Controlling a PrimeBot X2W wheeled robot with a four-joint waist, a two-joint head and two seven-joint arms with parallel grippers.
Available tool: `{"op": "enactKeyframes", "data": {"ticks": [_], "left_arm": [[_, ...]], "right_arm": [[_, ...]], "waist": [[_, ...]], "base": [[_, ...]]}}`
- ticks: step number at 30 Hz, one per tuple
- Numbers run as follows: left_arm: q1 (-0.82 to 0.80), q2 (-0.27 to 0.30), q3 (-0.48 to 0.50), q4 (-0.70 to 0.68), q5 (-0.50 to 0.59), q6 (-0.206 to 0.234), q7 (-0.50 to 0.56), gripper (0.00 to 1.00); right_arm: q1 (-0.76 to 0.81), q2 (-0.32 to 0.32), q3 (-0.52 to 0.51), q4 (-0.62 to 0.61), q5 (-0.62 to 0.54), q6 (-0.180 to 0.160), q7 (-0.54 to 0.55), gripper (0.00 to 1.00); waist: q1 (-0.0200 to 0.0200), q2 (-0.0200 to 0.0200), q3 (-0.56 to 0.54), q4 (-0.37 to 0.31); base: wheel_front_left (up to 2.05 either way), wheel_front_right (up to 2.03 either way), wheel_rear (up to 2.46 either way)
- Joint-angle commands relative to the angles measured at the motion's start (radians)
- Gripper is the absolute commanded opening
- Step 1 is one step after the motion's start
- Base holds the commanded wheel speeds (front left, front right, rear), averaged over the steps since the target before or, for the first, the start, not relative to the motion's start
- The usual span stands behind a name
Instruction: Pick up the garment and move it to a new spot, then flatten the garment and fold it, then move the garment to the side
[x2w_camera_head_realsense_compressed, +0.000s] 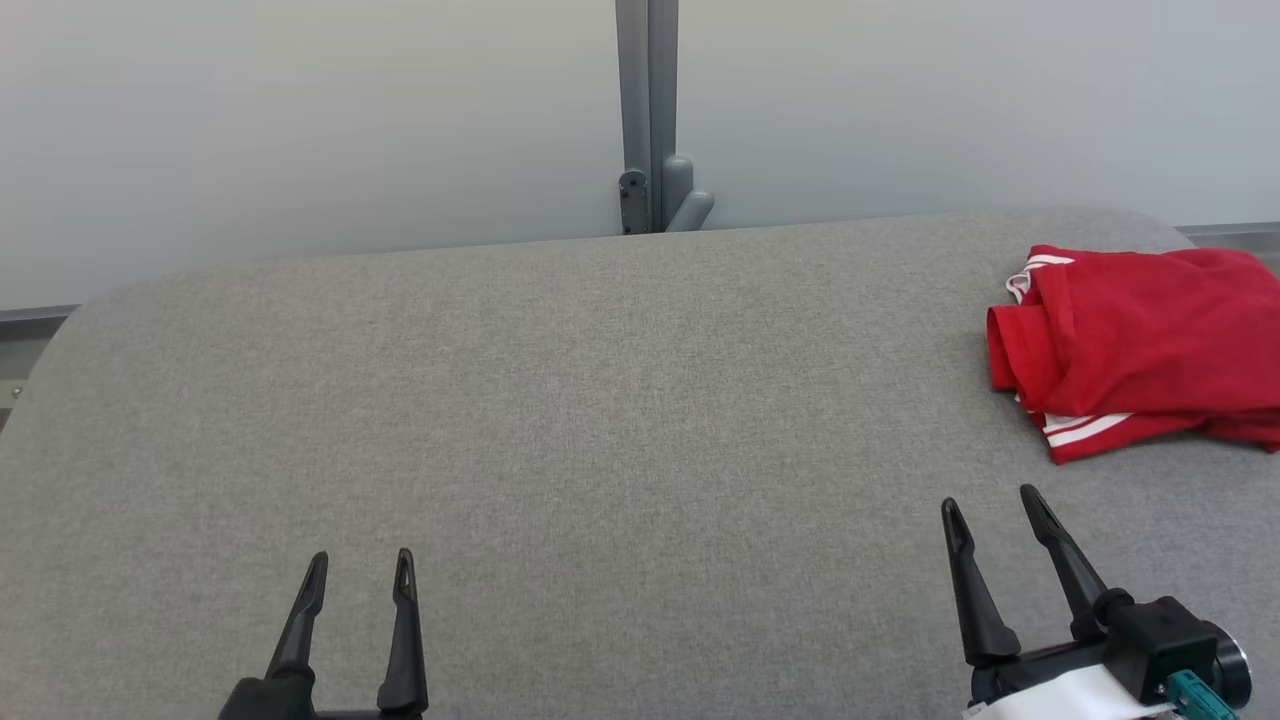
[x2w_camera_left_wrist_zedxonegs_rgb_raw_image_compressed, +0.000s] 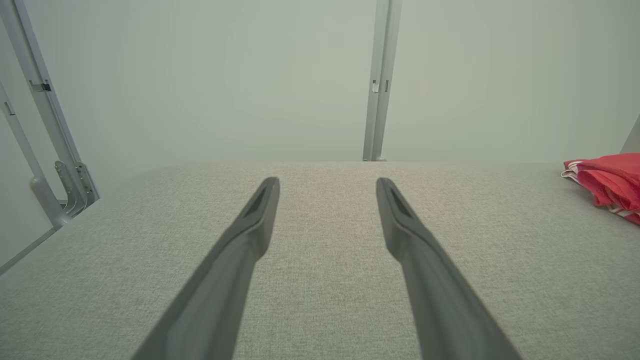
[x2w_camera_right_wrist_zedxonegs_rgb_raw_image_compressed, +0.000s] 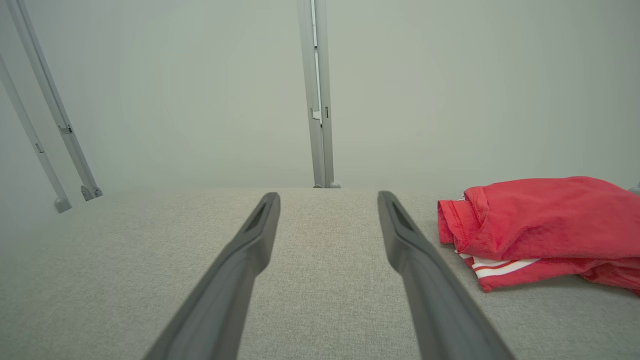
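Observation:
The garment (x2w_camera_head_realsense_compressed: 1140, 350) is red with white stripes and lies folded in a compact pile at the far right of the grey fabric table (x2w_camera_head_realsense_compressed: 600, 420). It also appears at the right edge of the left wrist view (x2w_camera_left_wrist_zedxonegs_rgb_raw_image_compressed: 610, 182) and right of the fingers in the right wrist view (x2w_camera_right_wrist_zedxonegs_rgb_raw_image_compressed: 540, 225). My left gripper (x2w_camera_head_realsense_compressed: 360, 565) stands open at the lower left, nothing between its fingers. At the lower right my right gripper (x2w_camera_head_realsense_compressed: 992, 500) is open and empty, a short way in front of the garment and apart from it.
Behind the table stands a pale wall with a grey vertical post (x2w_camera_head_realsense_compressed: 647, 110) and its bracket at the middle. The table's rounded far corners show at left and right. Slanted grey struts (x2w_camera_left_wrist_zedxonegs_rgb_raw_image_compressed: 45, 130) stand off the table's left.

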Motion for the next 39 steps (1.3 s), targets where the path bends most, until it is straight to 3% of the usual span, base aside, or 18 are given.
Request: {"op": "enactKeyframes", "data": {"ticks": [1, 22, 23, 27, 39], "left_arm": [[0.012, 0.001, 0.0, -0.005, 0.007, -0.001, -0.002, 1.0], [0.034, 0.001, 0.007, 0.012, -0.002, 0.01, -0.002, 1.0], [0.022, 0.0, 0.004, 0.012, 0.002, 0.007, 0.0, 0.0], [0.026, -0.001, -0.001, 0.052, 0.003, 0.007, 0.006, 0.0], [-0.007, 0.007, -0.001, 0.061, -0.245, -0.014, 0.04, 0.0]], "right_arm": [[0.018, -0.006, -0.002, -0.005, 0.004, -0.001, -0.003, 1.0], [0.052, 0.001, -0.016, -0.008, -0.012, -0.001, -0.003, 1.0], [0.04, 0.001, -0.015, -0.008, -0.006, 0.0, 0.0, 0.0], [0.046, 0.004, -0.012, 0.031, -0.007, 0.0, 0.001, 0.0], [0.025, -0.016, -0.036, 0.045, 0.259, 0.0, 0.053, 0.0]], "waist": [[0.0001, 0.0, -0.011, -0.002], [0.0001, 0.0, -0.023, 0.011], [0.0001, 0.0, -0.023, 0.011], [0.0001, 0.0, -0.022, 0.011], [0.0001, 0.0, -0.014, 0.009]], "base": [[0.0, 0.0, 0.0], [0.0, 0.0, 0.0], [0.0, 0.0, 0.0], [0.0, 0.0, 0.0], [0.0, 0.0, 0.0]]}}
